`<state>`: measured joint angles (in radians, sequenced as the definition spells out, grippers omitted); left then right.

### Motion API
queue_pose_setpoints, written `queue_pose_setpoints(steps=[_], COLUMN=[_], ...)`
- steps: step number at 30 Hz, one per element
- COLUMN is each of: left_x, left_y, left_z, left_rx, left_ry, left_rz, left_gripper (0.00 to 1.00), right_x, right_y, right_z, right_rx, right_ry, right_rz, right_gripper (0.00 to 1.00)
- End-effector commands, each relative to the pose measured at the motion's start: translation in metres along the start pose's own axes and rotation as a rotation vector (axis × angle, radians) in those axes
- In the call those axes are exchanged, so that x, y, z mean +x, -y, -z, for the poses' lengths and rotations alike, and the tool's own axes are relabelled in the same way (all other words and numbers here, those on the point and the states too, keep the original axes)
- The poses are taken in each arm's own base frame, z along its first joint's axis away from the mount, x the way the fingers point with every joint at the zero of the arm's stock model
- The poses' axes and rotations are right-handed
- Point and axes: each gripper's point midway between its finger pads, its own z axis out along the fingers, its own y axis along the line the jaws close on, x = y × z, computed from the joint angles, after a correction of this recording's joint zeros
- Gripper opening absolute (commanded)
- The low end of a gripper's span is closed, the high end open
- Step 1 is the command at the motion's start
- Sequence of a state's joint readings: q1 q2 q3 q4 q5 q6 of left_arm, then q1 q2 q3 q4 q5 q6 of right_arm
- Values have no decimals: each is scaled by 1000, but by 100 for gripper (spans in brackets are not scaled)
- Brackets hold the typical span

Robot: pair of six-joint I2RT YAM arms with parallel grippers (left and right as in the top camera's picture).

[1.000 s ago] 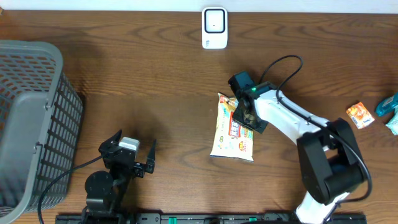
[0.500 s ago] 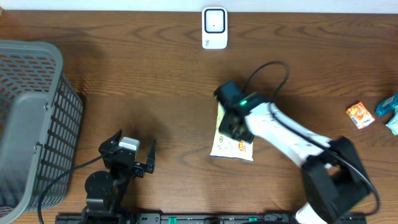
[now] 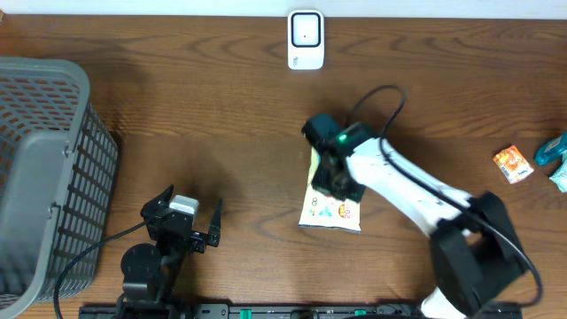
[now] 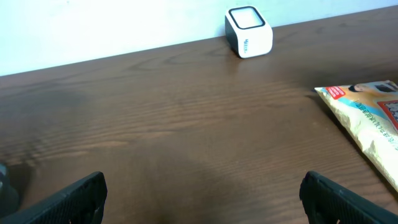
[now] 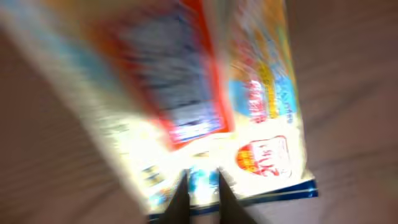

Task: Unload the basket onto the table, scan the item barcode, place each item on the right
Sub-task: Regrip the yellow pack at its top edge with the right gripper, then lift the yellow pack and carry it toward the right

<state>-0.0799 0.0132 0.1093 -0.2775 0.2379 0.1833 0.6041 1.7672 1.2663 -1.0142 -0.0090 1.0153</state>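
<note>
Left jaws wide apart above table (image 4: 174, 124), scanner (image 4: 249, 30) well ahead. Right jaws narrow, directly over snack packet (image 3: 332, 213); grip cannot be confirmed

We read the table (image 3: 204, 115) as dark brown with wavy wood grain. The scanner (image 3: 306, 40) is white, with a dark outline round its face. The snack packet (image 3: 332, 211) is pale yellow with a red panel, orange and light-blue graphics, and a blue strip along one end. The basket (image 3: 44, 168) is grey open-grid mesh. The right arm (image 3: 399, 182) has white links and a black head with a green light (image 3: 339, 138). The left arm (image 3: 142, 266) is black with a white block. At the far right we see a small orange pack (image 3: 513, 164) and a teal item (image 3: 554, 155).
</note>
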Motion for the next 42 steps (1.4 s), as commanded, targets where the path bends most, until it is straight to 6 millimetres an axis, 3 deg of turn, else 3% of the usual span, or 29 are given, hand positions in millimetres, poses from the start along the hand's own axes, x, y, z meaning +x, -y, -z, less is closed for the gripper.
queue_pose_setpoints(steps=[1,3,5,6,14,24,31,32,33,34,35,37,39,42], left_x=[12,12,12,12,12,12,12,12,12,12,12,12,12,12], left_y=[4,4,4,4,4,4,4,4,4,4,4,4,4,4], left_z=[-2,-2,-2,-2,-2,-2,-2,-2,-2,-2,-2,-2,-2,-2], left_rx=[19,19,19,19,19,19,19,19,19,19,19,19,19,19], left_ry=[-32,-32,-32,-32,-32,-32,-32,-32,-32,-32,-32,-32,-32,-32], left_rz=[8,8,8,8,8,8,8,8,8,8,8,8,8,8], left_gripper=[98,98,98,98,98,98,98,98,98,98,98,98,98,98], right_x=[-14,-19,-20,-19,-24,-37,-20,-19,-19,-19,-18,-17,-15,-1], right_y=[-12,-9,-6,-4,-17,-11,-27,-29,-31,-30,-25,-18,-21,-59], right_z=[41,41,33,27,-19,-40,-92,-95,-94,-92,-88,-85,-78,-51], right_rx=[-96,-71,-39,-28,-16,77,53,44,37,36,57,80,46,-224], right_ry=[102,137,154,155,149,215,74,51,37,23,3,-22,-66,-204], right_rz=[61,63,49,29,-1,78,293,325,339,339,332,323,365,486], right_gripper=[44,74,94,99,99,99,99,93,79,63,29,2,1,1])
